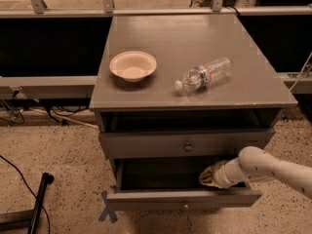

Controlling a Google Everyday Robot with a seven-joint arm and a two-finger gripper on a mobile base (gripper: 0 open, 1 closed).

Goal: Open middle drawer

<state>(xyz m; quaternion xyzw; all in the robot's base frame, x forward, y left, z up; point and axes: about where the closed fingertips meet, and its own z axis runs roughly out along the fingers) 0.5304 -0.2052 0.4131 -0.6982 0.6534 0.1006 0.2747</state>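
Camera view: The grey-painted wooden middle drawer stands pulled out at 6 o'clock below the grey tabletop, dark interior exposed, small knob facing front. The white arm enters from 4 o'clock. Its gripper sits inside the drawer's right end, behind the front panel. The jaws are closed; whether they hold anything thin cannot be told.

Assessment: the drawer appears largely open. Finish with a straight, level pull toward 6 o'clock, avoiding sideways load that could skew the drawer from its right end.

Also noted: cream round bowl and clear plastic bottle lying on the tabletop.
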